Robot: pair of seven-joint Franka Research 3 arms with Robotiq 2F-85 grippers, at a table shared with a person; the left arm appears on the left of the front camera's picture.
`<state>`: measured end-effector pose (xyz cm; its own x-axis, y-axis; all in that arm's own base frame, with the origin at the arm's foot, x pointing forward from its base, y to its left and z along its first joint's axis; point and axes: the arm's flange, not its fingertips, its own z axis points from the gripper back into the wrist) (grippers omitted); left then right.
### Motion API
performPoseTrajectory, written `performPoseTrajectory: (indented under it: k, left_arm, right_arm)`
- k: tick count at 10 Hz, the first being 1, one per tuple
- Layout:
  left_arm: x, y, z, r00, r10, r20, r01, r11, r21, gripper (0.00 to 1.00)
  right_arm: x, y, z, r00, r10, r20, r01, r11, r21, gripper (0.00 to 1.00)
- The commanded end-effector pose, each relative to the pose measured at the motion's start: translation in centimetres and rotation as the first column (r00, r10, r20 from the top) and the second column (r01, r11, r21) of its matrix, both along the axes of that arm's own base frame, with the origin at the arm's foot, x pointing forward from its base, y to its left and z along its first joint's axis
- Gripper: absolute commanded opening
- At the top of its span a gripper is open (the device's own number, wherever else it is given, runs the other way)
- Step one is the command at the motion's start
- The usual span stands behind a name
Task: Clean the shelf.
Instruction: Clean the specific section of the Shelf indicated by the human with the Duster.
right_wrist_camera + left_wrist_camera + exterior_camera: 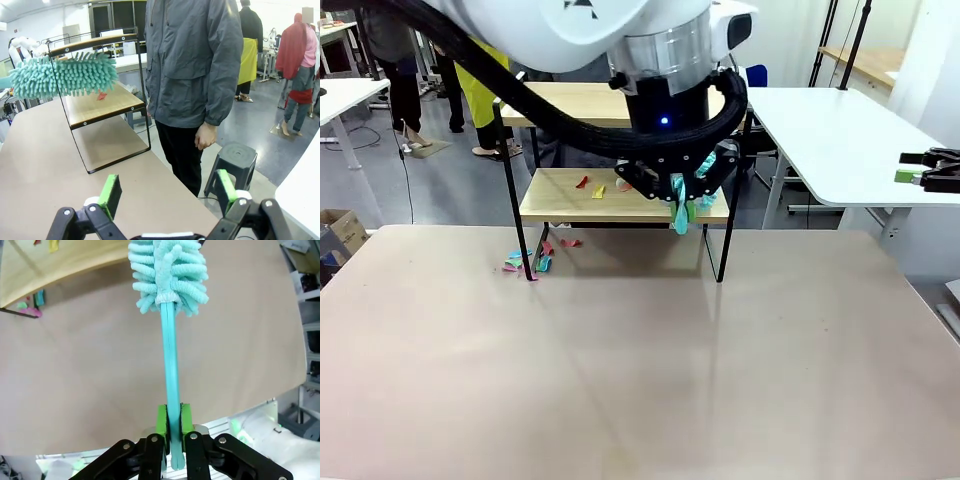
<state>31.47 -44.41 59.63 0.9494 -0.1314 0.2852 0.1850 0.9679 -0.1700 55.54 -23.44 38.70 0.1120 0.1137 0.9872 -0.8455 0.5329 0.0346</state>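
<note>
The shelf [620, 205] stands at the table's far side, two wooden boards in a thin black frame. Coloured paper scraps [590, 186] lie on its lower board, and more scraps [528, 262] lie on the table by its left front leg. My left gripper [682, 190] hangs at the lower board's right front edge, shut on the handle of a teal fluffy duster [680, 216]. In the left wrist view the left gripper [171, 420] clamps the duster [168, 275] handle. The right gripper [912, 167] waits open at the far right. In its own view the right gripper [167, 192] holds nothing, with duster [65, 76] and shelf [102, 106] ahead.
A person in a grey jacket [195, 75] stands behind the shelf, hand hanging down. A dark stool [235, 160] sits on the floor beside them. A white side table [840, 140] is at the right. The beige table [640, 370] stretches wide in front.
</note>
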Motion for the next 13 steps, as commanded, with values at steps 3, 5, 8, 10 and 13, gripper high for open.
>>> performPoseTrajectory:
  k: [3,5,8,10,13]
  left_arm:
    - [2.6,-2.5,-2.0,0.997,0.041,-0.063,-0.044,0.998,-0.045,0.13]
    - [3.3,-3.1,-3.5,0.996,0.058,-0.07,-0.059,0.998,-0.025,0.13]
    - [3.6,-3.5,-4.9,0.988,0.118,-0.104,-0.119,0.993,-0.004,0.13]
    - [3.6,-2.9,-4.9,0.995,0.058,-0.082,-0.059,0.998,-0.013,0.13]
    - [4.6,-2.9,-6.0,0.986,0.097,-0.136,-0.093,0.995,0.035,0.13]
  right_arm:
    - [0.0,0.2,0.2,1.0,-0.001,0.001,0.001,1.0,-0.006,1.0]
    - [0.0,0.2,0.2,1.0,-0.001,0.001,0.001,1.0,-0.006,1.0]
    - [0.0,0.2,0.2,1.0,-0.001,0.001,0.001,1.0,-0.006,1.0]
    - [0.0,0.2,0.2,1.0,-0.001,0.001,0.001,1.0,-0.006,1.0]
    - [0.0,0.2,0.2,1.0,-0.001,0.001,0.001,1.0,-0.006,1.0]
